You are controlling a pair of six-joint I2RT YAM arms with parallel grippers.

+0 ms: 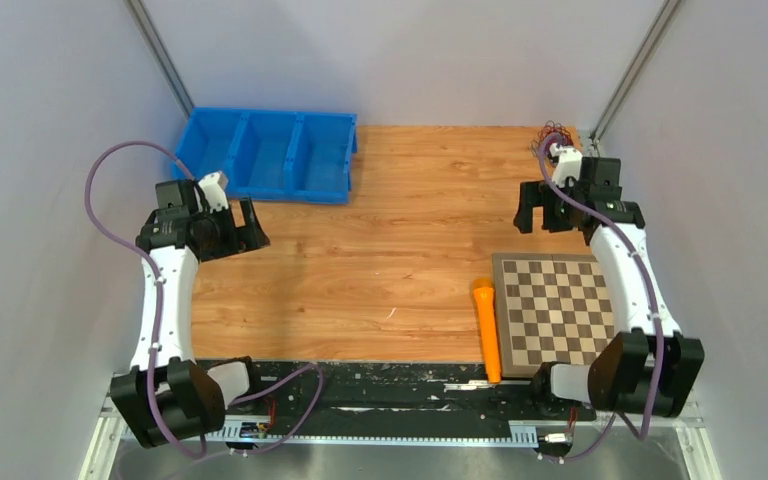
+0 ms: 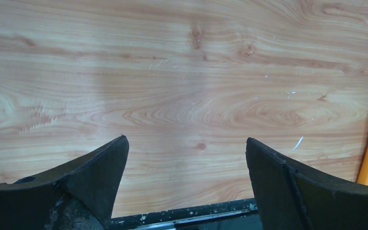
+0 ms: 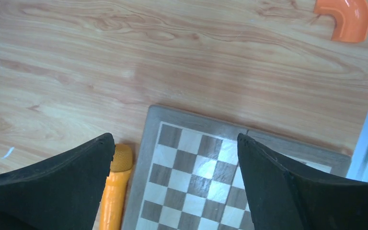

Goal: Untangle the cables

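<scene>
We see the thin, curly red and purplish cables (image 1: 546,138) bunched at the far right corner of the wood-grain counter (image 1: 400,250), just behind our right end effector (image 1: 545,214). It gapes empty, as does the left end effector (image 1: 248,228), well apart near the left edge.

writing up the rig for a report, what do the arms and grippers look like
Both arms match. The left arm and right arm have white curved links between chunky black joints. A purple hose runs along each. The left gripper and right gripper each have two matte black fingers, broad and tapering to a point. No markings show.
</scene>
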